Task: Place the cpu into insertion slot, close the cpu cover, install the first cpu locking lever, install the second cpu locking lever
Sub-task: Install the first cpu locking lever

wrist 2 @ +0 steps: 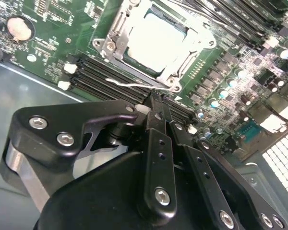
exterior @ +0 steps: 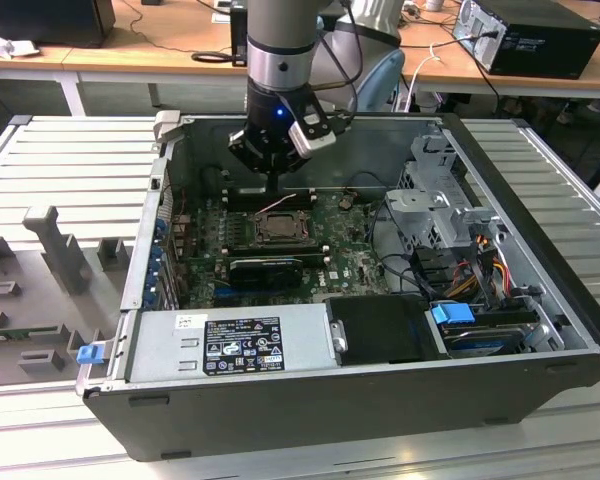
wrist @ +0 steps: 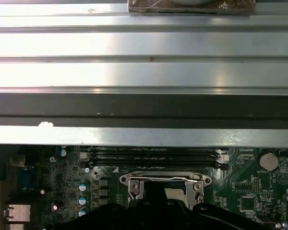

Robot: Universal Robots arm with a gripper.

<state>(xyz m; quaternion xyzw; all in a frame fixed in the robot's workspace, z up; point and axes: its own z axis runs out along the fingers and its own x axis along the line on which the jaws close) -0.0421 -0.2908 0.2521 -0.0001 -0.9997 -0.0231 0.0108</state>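
Note:
The cpu (wrist 2: pixel 156 36) lies pale and flat in the insertion slot (exterior: pixel 278 227) on the green board. The cpu cover (wrist 2: pixel 116 28), a silver frame with a window, lies down over it. A thin wire locking lever (wrist 2: pixel 129 84) runs along the socket edge nearest my fingers. My gripper (wrist 2: pixel 155 99) hangs just above that edge, shut with nothing between the fingertips. In the exterior view the gripper (exterior: pixel 270 190) points down at the far side of the socket. In the first wrist view the gripper (wrist: pixel 156 194) partly hides the socket.
Black memory slots (wrist 2: pixel 101 72) lie between the socket and the case wall (wrist: pixel 144 103). A black card (exterior: pixel 265 268) sits on the socket's near side. The power supply (exterior: pixel 230 345), drive cage (exterior: pixel 435 215) and loose cables (exterior: pixel 480 260) crowd the case.

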